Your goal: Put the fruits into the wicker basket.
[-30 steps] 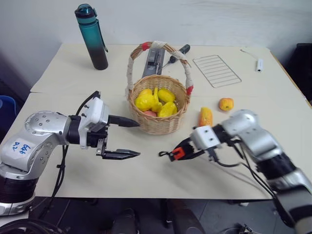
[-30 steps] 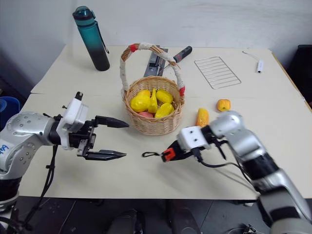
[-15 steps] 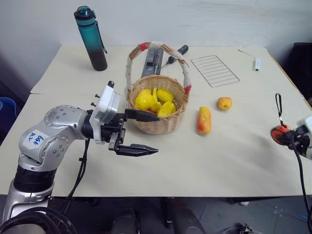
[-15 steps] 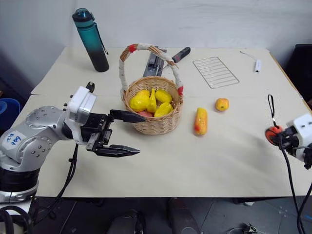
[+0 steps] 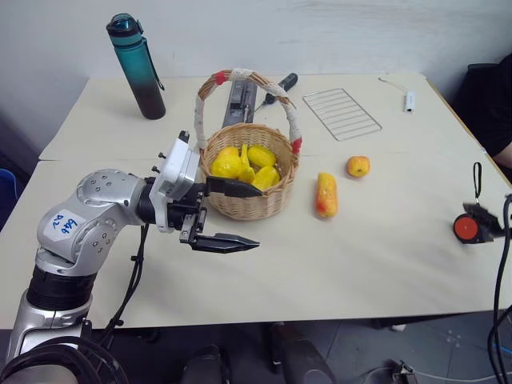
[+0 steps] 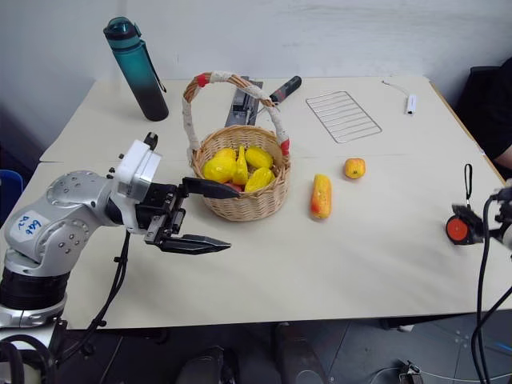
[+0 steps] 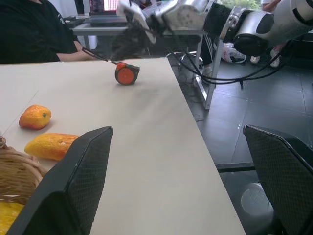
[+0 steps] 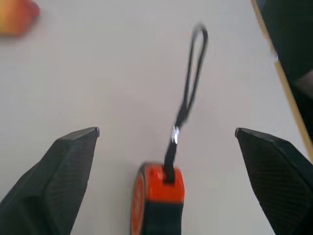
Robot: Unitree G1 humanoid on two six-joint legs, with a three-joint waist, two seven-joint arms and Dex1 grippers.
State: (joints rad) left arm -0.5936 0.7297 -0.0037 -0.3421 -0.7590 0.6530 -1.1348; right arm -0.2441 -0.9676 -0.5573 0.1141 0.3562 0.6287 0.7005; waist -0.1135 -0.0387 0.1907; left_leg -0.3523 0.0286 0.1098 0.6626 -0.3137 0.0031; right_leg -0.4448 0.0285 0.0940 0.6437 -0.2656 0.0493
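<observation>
The two black fingers (image 8: 73,161) of the right gripper (image 8: 166,166) were seen spread wide apart in the right wrist view, with nothing clamped between them — a round orange-and-black tape measure (image 8: 157,198) stood on the table between the two tips, touched by neither, its black wrist loop (image 8: 191,73) stretched away across the surface. In the left eye view the same tape measure was found at the far right edge of the frame, on the pale beige table (image 5: 384,256). The left gripper (image 5: 232,214) was held at centre left, its fingers parted and empty, the upper one just beside the near wall of the round tan woven wicker basket (image 5: 244,200); contact could not be confirmed. The basket, with its tall arched handle wrapped in white cord and red tape bands (image 5: 240,78), was placed at the upper centre, and several yellow fruit pieces (image 5: 240,162) lay inside it. The elongated yellow-and-red mango-like fruit (image 5: 325,194) was lying on the table just to the right of the basket, apart from it. The small round yellow-orange apple-like fruit (image 5: 358,166) was resting a little further right and higher in the frame — also outside the basket. A tall teal water bottle (image 5: 136,66) was seen upright at the upper left. A small wire rack (image 5: 341,113) was lying flat at the upper right.
</observation>
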